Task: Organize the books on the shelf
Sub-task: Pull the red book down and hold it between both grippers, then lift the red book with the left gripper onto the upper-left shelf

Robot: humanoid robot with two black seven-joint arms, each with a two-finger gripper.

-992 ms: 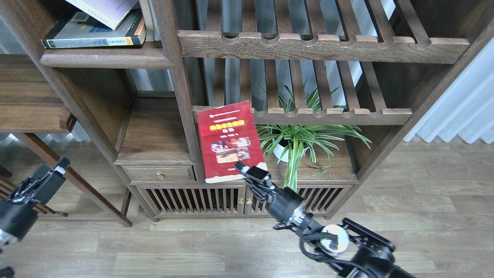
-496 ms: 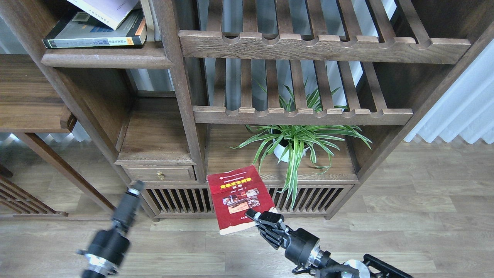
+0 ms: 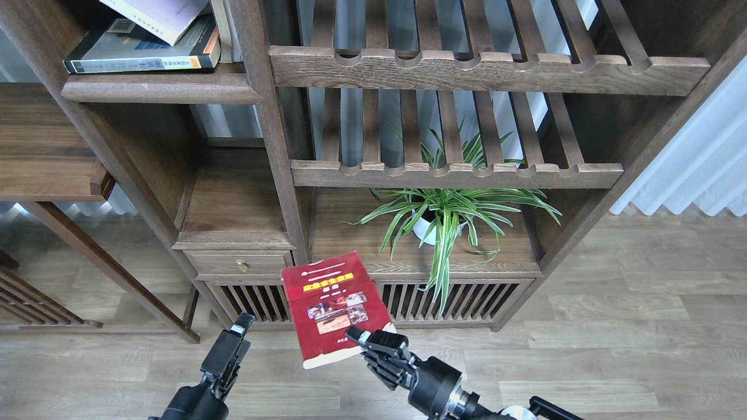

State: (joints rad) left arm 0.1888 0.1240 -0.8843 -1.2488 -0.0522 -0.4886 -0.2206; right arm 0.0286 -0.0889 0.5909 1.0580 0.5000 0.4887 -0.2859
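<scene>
The red book [image 3: 332, 306], with a yellow title and photos, is held by its lower right corner in my right gripper [image 3: 369, 340], low in front of the cabinet and tilted. My left gripper [image 3: 232, 345] is just left of the book and apart from it; its fingers cannot be told apart. The shelf [image 3: 157, 91], a dark-brown board with a rounded front edge, is at the top left. On it lies the black-grey book [image 3: 140, 51] with the white-lavender book [image 3: 160, 14] askew on top.
Thin upright books [image 3: 224, 29] stand at the shelf's right end. Two slatted racks [image 3: 484, 69] [image 3: 455, 174] fill the middle bay above a potted spider plant [image 3: 443, 216]. A small drawer [image 3: 240, 262] and a side table [image 3: 41, 146] are at the left.
My right gripper has carried the red book down from the lower slatted rack to cabinet height, then a little left. My left arm has swung in from the far left to beside the book.
</scene>
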